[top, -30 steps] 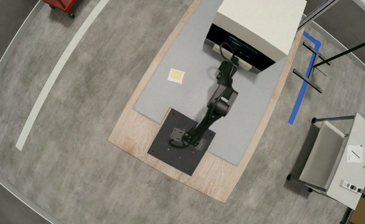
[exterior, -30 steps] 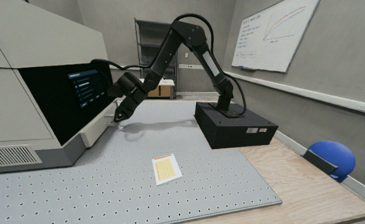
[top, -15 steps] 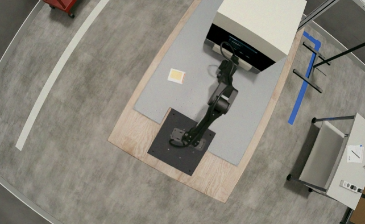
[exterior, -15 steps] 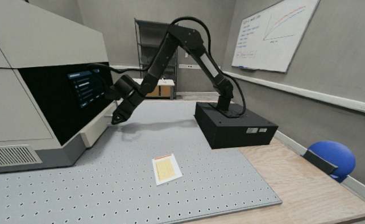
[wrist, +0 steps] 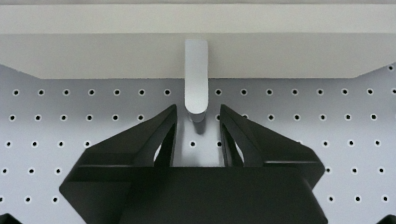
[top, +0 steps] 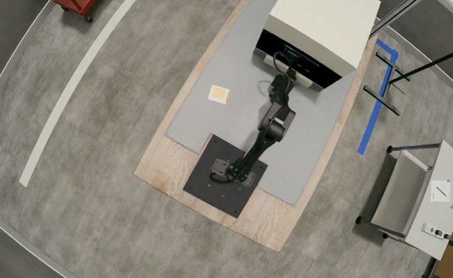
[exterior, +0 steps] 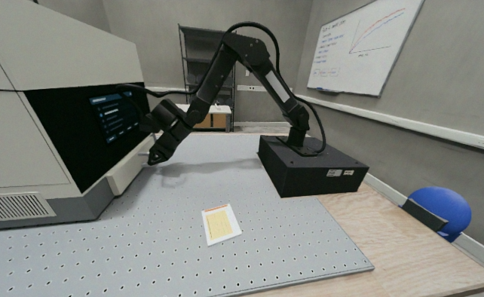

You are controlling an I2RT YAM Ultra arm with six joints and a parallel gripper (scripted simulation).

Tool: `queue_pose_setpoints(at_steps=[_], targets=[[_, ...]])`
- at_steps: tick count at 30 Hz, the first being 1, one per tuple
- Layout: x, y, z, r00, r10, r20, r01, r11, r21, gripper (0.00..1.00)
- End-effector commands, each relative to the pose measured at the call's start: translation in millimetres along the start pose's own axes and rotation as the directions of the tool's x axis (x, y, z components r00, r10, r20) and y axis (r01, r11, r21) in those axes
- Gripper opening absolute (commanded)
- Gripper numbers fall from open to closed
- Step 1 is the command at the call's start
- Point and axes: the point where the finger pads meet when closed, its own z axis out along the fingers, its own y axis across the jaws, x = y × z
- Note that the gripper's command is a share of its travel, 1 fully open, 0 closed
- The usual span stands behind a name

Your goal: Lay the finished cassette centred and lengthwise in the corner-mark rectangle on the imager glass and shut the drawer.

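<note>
The finished cassette, a white card with a yellow window and an orange edge, lies flat on the perforated grey mat, also in the exterior view. The gel imager is a big cream box with a dark front screen. Its cream drawer front sits in at the base, and no glass shows. My gripper is partly open and empty, low in front of the drawer. In the wrist view the fingers stand on either side of the tip of the grey drawer handle, not touching it.
The arm's black base box stands on the mat's near side, on the wooden table. The cassette lies well to the side of the arm, apart from the imager. A blue chair is beside the table edge.
</note>
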Motion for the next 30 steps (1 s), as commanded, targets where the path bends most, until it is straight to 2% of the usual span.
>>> queue_pose_setpoints(at_steps=[1,24,25,30], targets=[[-38.1,-3.8,-10.9,0.997,-0.001,0.084,0.001,1.000,-0.002,0.35],[-38.1,-3.8,-10.9,0.997,-0.001,0.084,0.001,1.000,-0.002,0.35],[-38.1,-3.8,-10.9,0.997,-0.001,0.084,0.001,1.000,-0.002,0.00],[-36.1,-5.3,-9.8,0.997,0.000,0.079,-0.001,1.000,0.008,0.00]])
